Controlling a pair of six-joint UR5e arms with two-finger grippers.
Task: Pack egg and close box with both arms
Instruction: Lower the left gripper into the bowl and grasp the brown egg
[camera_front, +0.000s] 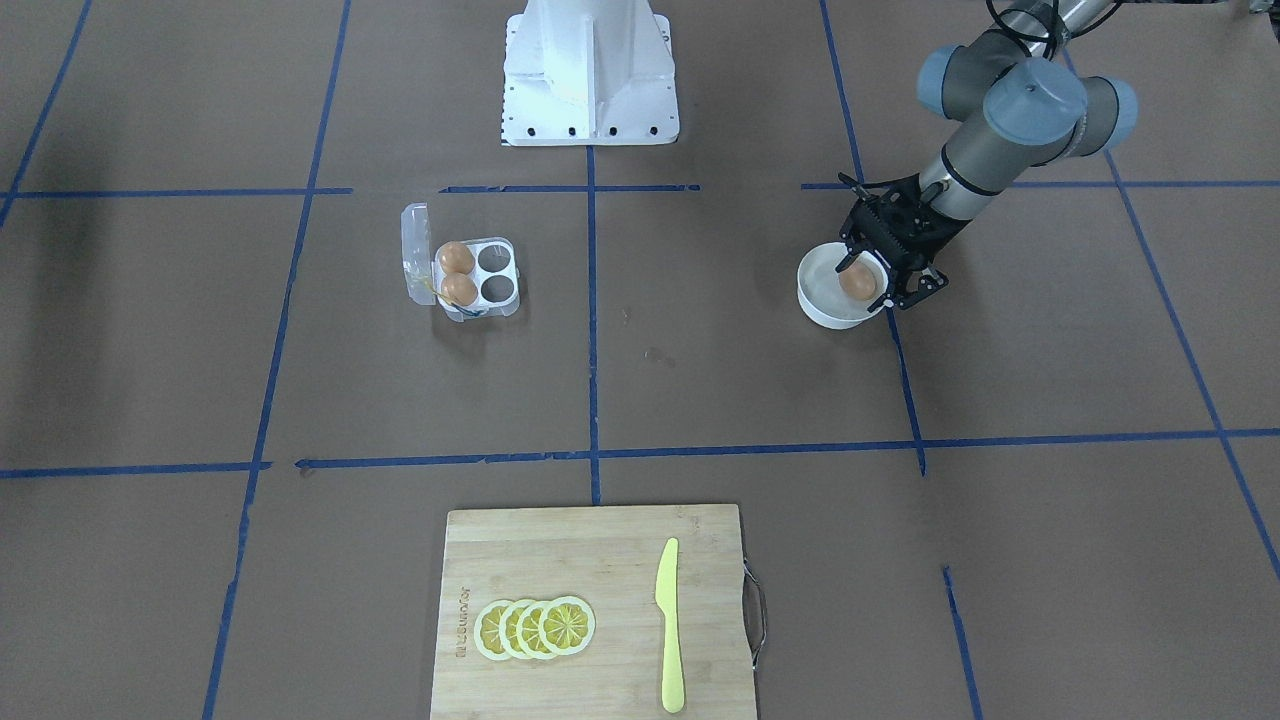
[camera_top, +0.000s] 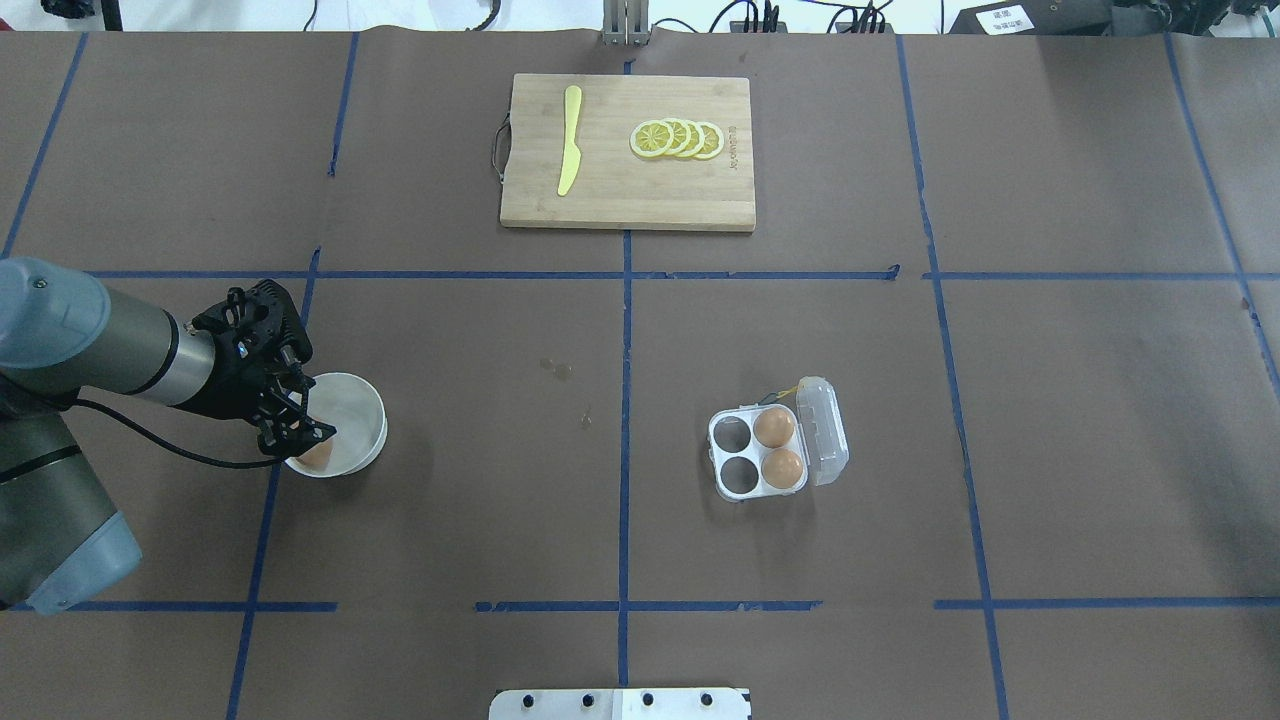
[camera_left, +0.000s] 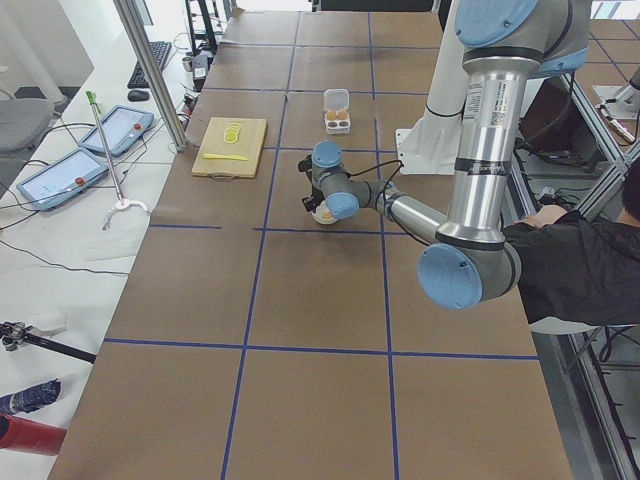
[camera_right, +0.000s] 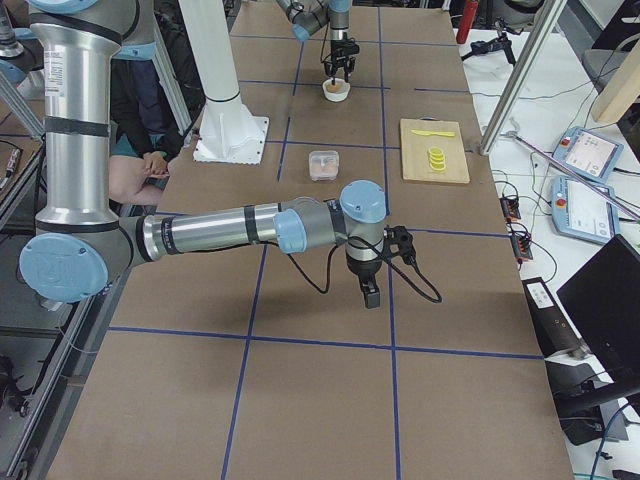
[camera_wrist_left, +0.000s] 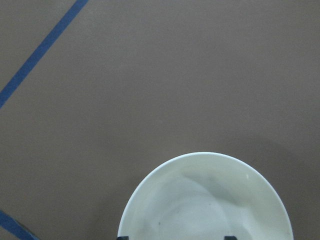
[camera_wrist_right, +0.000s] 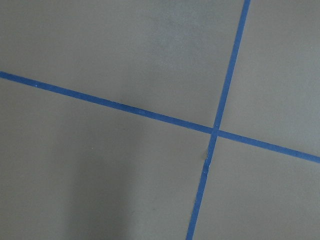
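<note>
Starting pick: left gripper (camera_front: 862, 288) fingers straddle egg (camera_front: 855, 280) in bowl (camera_front: 820, 305), clamp unclear. Box (camera_front: 497, 273) open, 2 cells free; place + close TBD. Right gripper (camera_right: 370, 297) away from box, fingers open.

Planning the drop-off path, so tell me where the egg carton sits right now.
In the overhead view the box sits lid-open on the robot's right half, just right of the centre tape line, nearer the robot than the cutting board.
</note>
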